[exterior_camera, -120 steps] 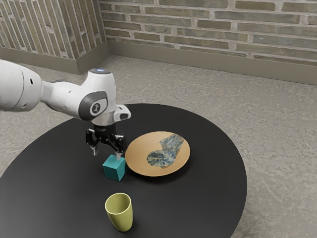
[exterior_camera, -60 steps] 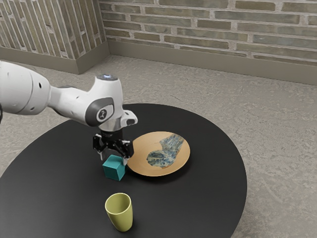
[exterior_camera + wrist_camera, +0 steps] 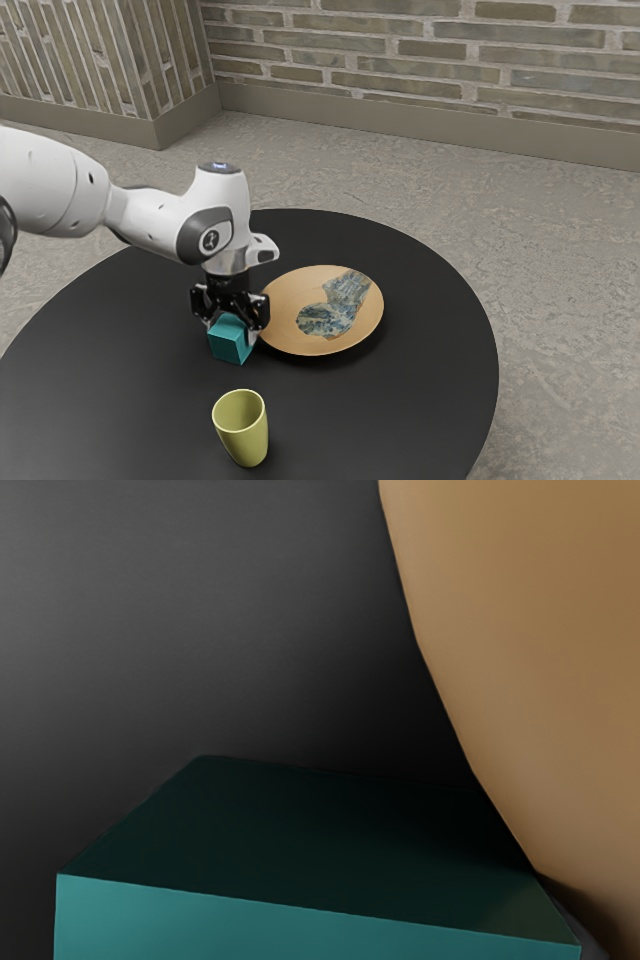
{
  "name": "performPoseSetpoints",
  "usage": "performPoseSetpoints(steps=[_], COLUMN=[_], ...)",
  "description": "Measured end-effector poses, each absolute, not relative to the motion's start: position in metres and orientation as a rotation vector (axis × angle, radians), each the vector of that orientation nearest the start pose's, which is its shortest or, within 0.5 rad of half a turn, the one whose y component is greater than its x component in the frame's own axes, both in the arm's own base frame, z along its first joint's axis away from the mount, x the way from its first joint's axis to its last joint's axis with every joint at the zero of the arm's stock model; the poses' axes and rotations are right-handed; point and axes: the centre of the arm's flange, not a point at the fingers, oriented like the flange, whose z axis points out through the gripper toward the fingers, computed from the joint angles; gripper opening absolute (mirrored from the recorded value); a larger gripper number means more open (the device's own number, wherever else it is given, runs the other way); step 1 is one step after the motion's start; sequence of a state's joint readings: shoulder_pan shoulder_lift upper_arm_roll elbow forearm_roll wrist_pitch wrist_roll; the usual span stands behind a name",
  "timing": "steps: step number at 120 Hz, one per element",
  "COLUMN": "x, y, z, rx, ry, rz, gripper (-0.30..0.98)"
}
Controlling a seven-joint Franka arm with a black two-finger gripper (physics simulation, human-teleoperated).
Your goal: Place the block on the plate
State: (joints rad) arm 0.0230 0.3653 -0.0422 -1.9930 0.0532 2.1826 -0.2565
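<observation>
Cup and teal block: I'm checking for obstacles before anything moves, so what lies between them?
A short strip of bare black tabletop lies between the cup and the block, seen in the exterior view.

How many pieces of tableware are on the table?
2: the plate, next to the teal block, and the yellow-green cup, nearer the exterior camera. The arm may hide others.
</observation>
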Motion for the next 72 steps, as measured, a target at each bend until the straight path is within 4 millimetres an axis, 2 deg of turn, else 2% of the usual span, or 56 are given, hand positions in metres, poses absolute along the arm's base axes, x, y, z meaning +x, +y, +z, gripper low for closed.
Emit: performPoseSetpoints(steps=[31, 72], x=[0.5865, 0.5836], y=[-0.0085, -0.0093], z=[0.2623, 0.2648], rx=[-3.066, -3.055], ry=[-0.347, -0.374], rz=[0.272, 0.278], gripper=[0.44, 0.37])
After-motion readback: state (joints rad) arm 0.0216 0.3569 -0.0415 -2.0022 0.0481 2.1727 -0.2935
